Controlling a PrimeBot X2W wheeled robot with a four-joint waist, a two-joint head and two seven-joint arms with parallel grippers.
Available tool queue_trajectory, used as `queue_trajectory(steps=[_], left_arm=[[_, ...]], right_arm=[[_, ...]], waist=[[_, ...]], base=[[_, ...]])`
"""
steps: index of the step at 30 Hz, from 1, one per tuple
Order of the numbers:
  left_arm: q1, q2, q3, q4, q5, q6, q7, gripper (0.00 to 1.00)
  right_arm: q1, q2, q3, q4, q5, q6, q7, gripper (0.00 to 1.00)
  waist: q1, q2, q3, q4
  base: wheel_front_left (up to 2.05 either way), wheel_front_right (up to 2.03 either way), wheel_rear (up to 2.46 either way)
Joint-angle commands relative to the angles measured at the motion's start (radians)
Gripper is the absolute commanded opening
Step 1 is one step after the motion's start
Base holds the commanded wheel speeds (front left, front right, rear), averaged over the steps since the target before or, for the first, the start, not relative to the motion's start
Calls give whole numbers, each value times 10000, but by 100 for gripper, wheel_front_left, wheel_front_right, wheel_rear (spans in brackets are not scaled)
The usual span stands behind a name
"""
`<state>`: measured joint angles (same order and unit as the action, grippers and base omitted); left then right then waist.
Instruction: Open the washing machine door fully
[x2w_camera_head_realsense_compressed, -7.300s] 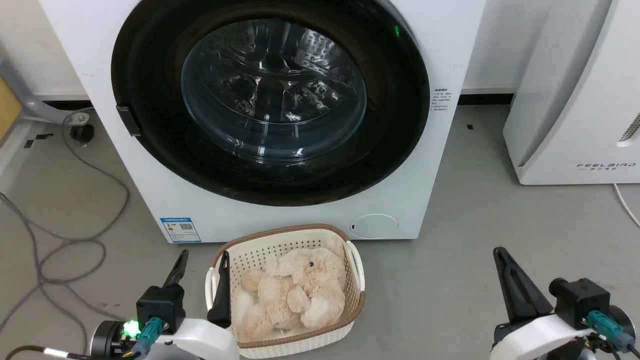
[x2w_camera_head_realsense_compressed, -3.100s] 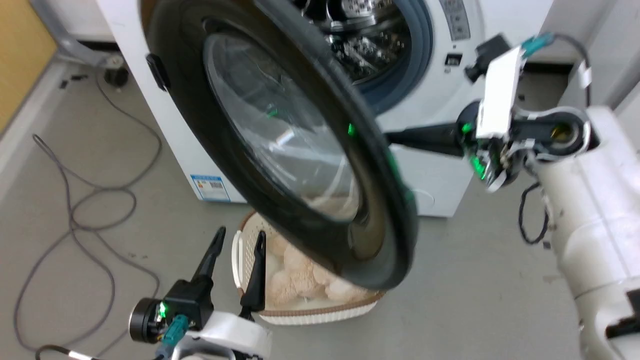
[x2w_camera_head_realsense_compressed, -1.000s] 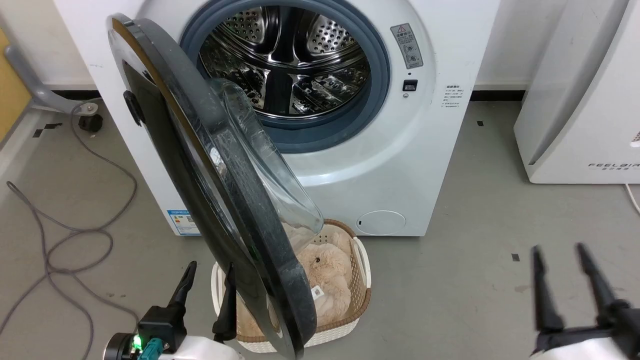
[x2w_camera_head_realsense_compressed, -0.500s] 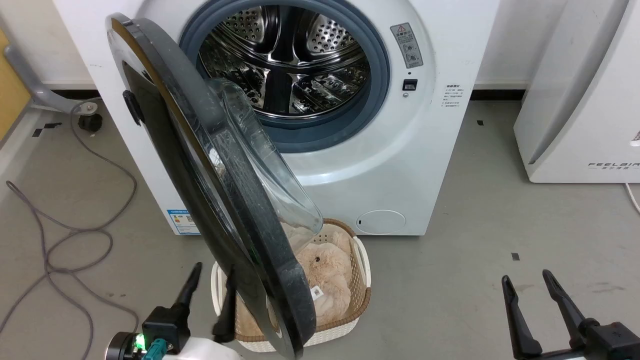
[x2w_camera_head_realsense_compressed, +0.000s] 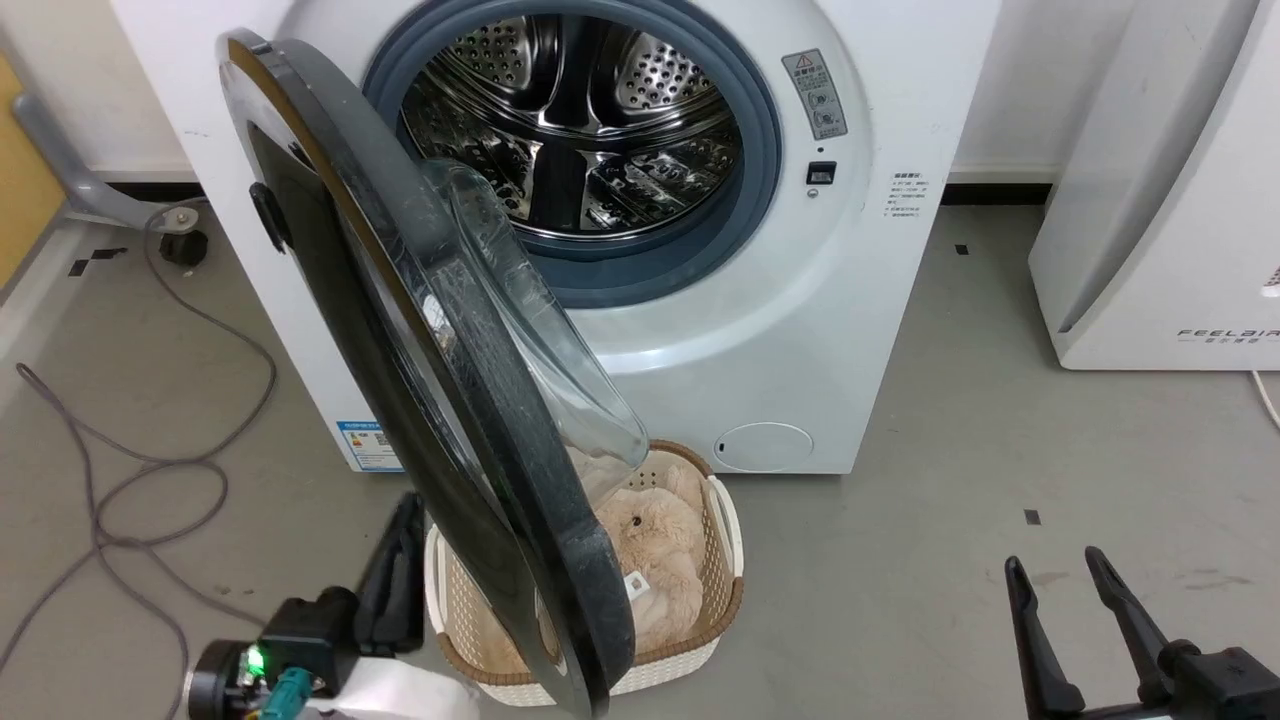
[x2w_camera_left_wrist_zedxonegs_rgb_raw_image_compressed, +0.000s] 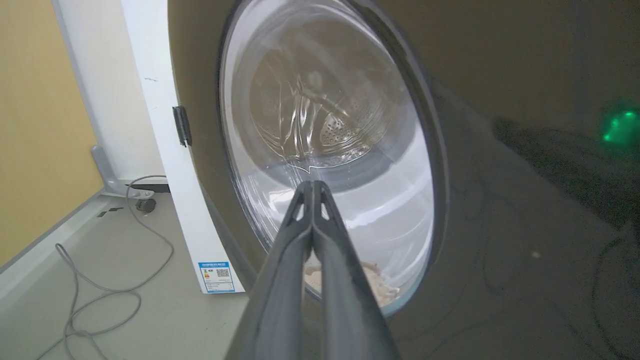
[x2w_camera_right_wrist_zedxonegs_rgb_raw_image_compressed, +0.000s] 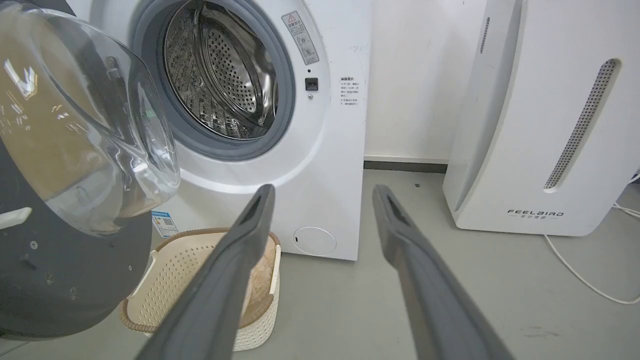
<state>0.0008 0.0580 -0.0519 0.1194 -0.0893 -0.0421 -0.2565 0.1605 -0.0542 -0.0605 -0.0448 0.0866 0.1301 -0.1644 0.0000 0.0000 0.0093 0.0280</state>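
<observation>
**Operator:** Where does the door stand?

**Spotter:** Your washing machine door (x2w_camera_head_realsense_compressed: 430, 380) is swung out from the washing machine (x2w_camera_head_realsense_compressed: 780, 330), hung on the machine's left side. From your head camera you see it almost edge-on. Its clear bowl bulges toward the right, and its lower rim hangs over the basket (x2w_camera_head_realsense_compressed: 725, 540) on the floor, where a beige plush toy (x2w_camera_head_realsense_compressed: 650, 540) lies. The steel drum (x2w_camera_head_realsense_compressed: 570, 120) and its grey-blue gasket (x2w_camera_head_realsense_compressed: 760, 170) are in plain sight.

**Operator:** And my pincers?

**Spotter:** Your left pincer (x2w_camera_head_realsense_compressed: 408, 510) has its two fingers pressed together with nothing between them. It sits low, on the outer side of the door and just beside the basket's left wall. Through its wrist camera the joined tips point at the door's glass. Whether they touch the door, I cannot tell.

**Operator:** The right one?

**Spotter:** Your right pincer (x2w_camera_head_realsense_compressed: 1055, 562) is spread apart and empty. It sits low at the right over bare floor, well apart from the door. Its wrist camera looks between the fingers at the machine's front, with the white FEELBIRD appliance (x2w_camera_right_wrist_zedxonegs_rgb_raw_image_compressed: 540, 125) off to the right.
</observation>
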Motion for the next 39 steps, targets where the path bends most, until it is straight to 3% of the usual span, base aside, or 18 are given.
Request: queue_trajectory(steps=[1,10,23,32,39], left_arm=[[-4,53,39,-224,53,90,-53,0],[-438,276,290,-2079,322,396,-53,0],[-2046,624,87,-5391,728,460,689,0],[-2029,341,-1590,-7359,487,-1,1524,0],[-1111,299,-3227,-7066,-97,-421,2326,0]], right_arm=[[42,39,-20,27,51,6,-60,100],[1,39,-96,158,154,6,-36,100],[-85,39,-82,146,100,6,-22,100],[7,39,-162,149,130,6,25,100],[77,39,-165,111,108,6,77,100]], waist=[[0,0,5,12],[0,0,-18,66],[0,0,-2,48],[0,0,-63,23],[0,0,-12,114]], base=[[0,0,0],[0,0,0],[0,0,0],[0,0,0],[0,0,0]])
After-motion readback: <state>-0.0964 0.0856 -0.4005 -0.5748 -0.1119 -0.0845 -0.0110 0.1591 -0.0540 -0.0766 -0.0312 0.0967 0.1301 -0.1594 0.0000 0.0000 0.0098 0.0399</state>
